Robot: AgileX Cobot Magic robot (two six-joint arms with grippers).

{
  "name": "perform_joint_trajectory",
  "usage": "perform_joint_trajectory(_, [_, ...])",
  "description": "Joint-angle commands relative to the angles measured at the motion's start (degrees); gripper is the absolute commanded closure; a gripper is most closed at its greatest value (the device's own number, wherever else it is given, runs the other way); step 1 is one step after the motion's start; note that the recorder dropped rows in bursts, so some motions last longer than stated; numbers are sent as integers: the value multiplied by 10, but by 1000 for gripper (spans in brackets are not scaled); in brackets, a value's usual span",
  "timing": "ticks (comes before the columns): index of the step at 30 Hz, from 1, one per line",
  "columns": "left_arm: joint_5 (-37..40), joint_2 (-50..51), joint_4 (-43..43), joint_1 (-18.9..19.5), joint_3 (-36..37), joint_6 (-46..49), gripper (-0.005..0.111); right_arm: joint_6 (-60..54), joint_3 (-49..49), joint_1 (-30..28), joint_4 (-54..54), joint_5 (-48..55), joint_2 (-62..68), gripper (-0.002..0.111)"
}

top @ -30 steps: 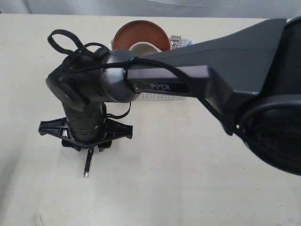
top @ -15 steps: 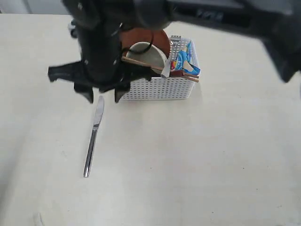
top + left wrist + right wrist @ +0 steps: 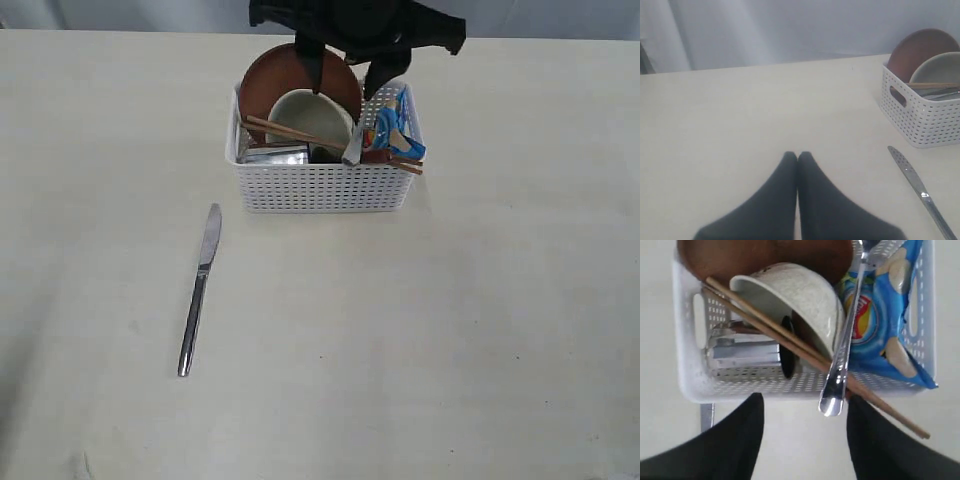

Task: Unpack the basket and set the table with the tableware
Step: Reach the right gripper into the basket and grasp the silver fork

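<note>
While the left gripper (image 3: 797, 159) has its jaws pressed together on nothing, the knife (image 3: 199, 291) lies flat on the table (image 3: 480, 330), at about seven o'clock from the basket (image 3: 320, 188) and apart from it. Inside the basket, the plate (image 3: 275, 75) and bowl (image 3: 310, 112) stand on edge. The cup (image 3: 272, 154) lies on its side, the chopsticks (image 3: 290, 130) run across, and a steel handle (image 3: 354, 148), probably the fork's, leans out. A blue packet (image 3: 398, 125) fills the three o'clock end. The right gripper (image 3: 347, 72) hovers at the basket's twelve o'clock edge, above plate and bowl, jaws wide and empty.
</note>
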Motion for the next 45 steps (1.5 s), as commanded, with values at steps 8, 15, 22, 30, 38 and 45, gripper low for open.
perform_joint_trajectory(8, [-5, -4, -1, 1, 1, 0, 107, -35, 2, -48, -37, 3, 73, 60])
perform_joint_trajectory(15, [-5, -4, -1, 1, 1, 0, 107, -41, 2, -60, -37, -64, 80, 60])
perform_joint_trajectory(22, [-5, -4, -1, 1, 1, 0, 107, -38, 2, -60, -48, -68, 112, 60])
perform_joint_trajectory(30, [-5, -4, -1, 1, 1, 0, 107, -57, 2, -60, -48, -80, 124, 109])
perform_joint_trajectory(38, [-5, -4, -1, 1, 1, 0, 107, -62, 2, -60, -49, -79, 88, 109])
perform_joint_trajectory(45, [-5, -4, -1, 1, 1, 0, 107, -66, 2, -60, -41, -76, 21, 109])
